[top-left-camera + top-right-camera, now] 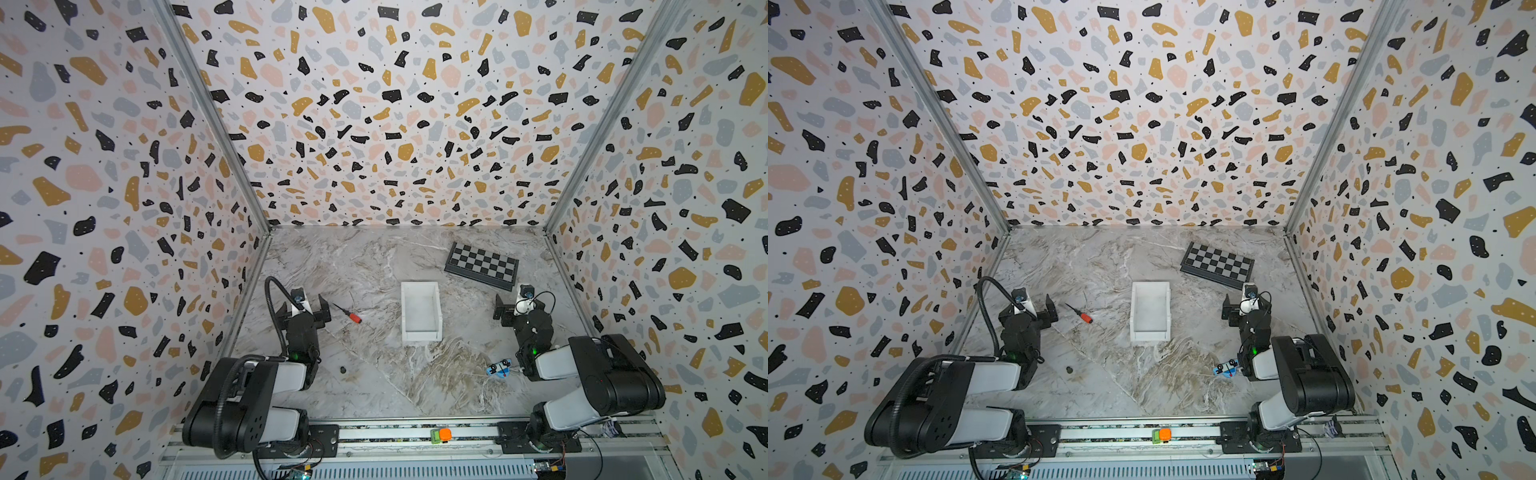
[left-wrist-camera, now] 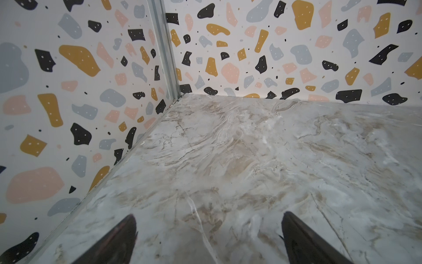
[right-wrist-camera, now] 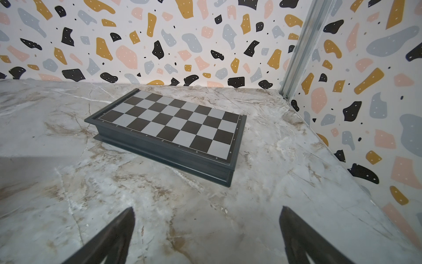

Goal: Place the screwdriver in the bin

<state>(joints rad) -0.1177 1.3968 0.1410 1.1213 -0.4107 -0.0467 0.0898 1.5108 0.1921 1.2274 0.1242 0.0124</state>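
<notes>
Screwdriver [image 1: 1079, 314] lying flat, bin [image 1: 1150, 335] nearby

Tiny border letters a to e (the rest blurred) along the chessboard [image 3: 173, 123] edge

Screwdriver [image 1: 352, 316] left of bin [image 1: 420, 285], apart; chessboard [image 1: 482, 264] behind bin, rightward.

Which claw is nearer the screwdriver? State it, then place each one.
Left. The left claw hangs open just left of the screwdriver, beside its shaft tip and not touching it. The right claw sits beyond the bin, far to the screwdriver's right.
</notes>
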